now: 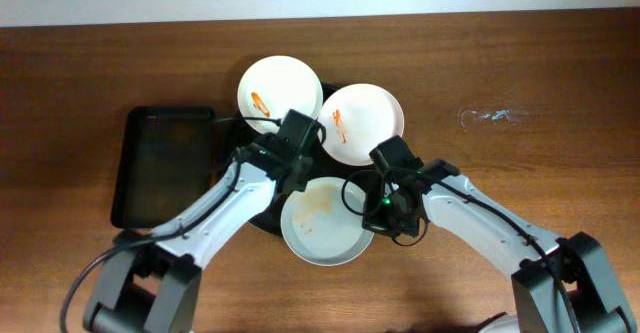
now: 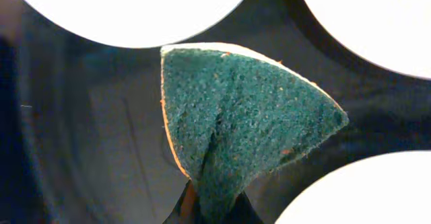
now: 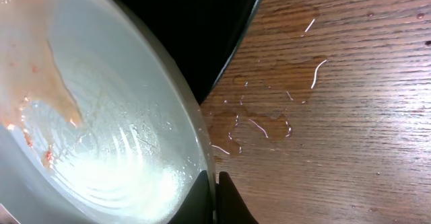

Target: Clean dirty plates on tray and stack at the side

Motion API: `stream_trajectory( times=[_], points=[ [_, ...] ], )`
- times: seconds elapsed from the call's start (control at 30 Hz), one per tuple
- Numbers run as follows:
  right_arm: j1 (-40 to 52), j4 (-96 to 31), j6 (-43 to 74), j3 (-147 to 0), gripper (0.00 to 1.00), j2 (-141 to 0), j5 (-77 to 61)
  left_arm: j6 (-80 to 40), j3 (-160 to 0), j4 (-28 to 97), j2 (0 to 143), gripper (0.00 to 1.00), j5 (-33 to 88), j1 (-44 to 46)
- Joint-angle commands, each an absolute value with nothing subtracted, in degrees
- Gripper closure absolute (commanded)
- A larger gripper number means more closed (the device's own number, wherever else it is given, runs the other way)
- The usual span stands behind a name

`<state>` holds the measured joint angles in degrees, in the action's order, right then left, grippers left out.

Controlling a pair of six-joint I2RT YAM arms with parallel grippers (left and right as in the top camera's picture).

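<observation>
The right gripper (image 3: 215, 196) pinches the smeared plate (image 3: 101, 116) at its rim (stiff, prob. slippery wet); left gripper (image 2: 210, 209) clamps the soft sponge (image 2: 236, 116).

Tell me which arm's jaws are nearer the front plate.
Right arm: its jaws grip the front plate by its rim. Left arm holds a sponge over the tray, just beyond that plate.

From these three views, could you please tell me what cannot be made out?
- Overhead: tray middle, covered by plates and arms.
- Left wrist: left claw, mostly hidden behind the sponge; plates washed out white.
- Right wrist: front plate, cut off by the frame's left edge.
</observation>
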<state>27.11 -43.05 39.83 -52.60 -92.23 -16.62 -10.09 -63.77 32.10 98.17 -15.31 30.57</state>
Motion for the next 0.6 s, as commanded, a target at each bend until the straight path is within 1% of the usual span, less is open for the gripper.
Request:
stream_trajectory(
  times=[0.0, 0.13, 0.23, 0.4, 0.5, 0.57],
  points=[
    [27.38, -43.05, 39.24, -52.66, 0.96, -92.36, -16.29, -9.8, -64.36, 32.01, 94.54, 1.0, -20.62, 30.57],
    [27.38, -43.09, 39.22, -53.56, 0.96, -92.31, -16.27, -13.89, -64.36, 32.77, 91.05, 1.0, -19.84, 28.6],
    [27.38, -42.74, 39.09, -54.85, 0.96, -92.31, -15.07, -13.96, -64.36, 33.87, 86.0, 1.0, -9.65, 24.71],
    [27.38, -42.78, 32.32, -59.66, 0.96, -92.12, -11.73, -14.81, -64.36, 36.45, 81.17, 1.0, 4.73, 16.19],
    [27.44, -43.27, 26.3, -64.69, 0.96, -91.96, -7.73, -14.74, -64.34, 39.57, 80.86, 1.0, 6.24, 10.68],
    [27.64, -43.24, 24.73, -66.98, 0.96, -91.9, -3.6, -14.72, -64.34, 40.12, 80.86, 1.0, 6.22, 9.28]
  ],
)
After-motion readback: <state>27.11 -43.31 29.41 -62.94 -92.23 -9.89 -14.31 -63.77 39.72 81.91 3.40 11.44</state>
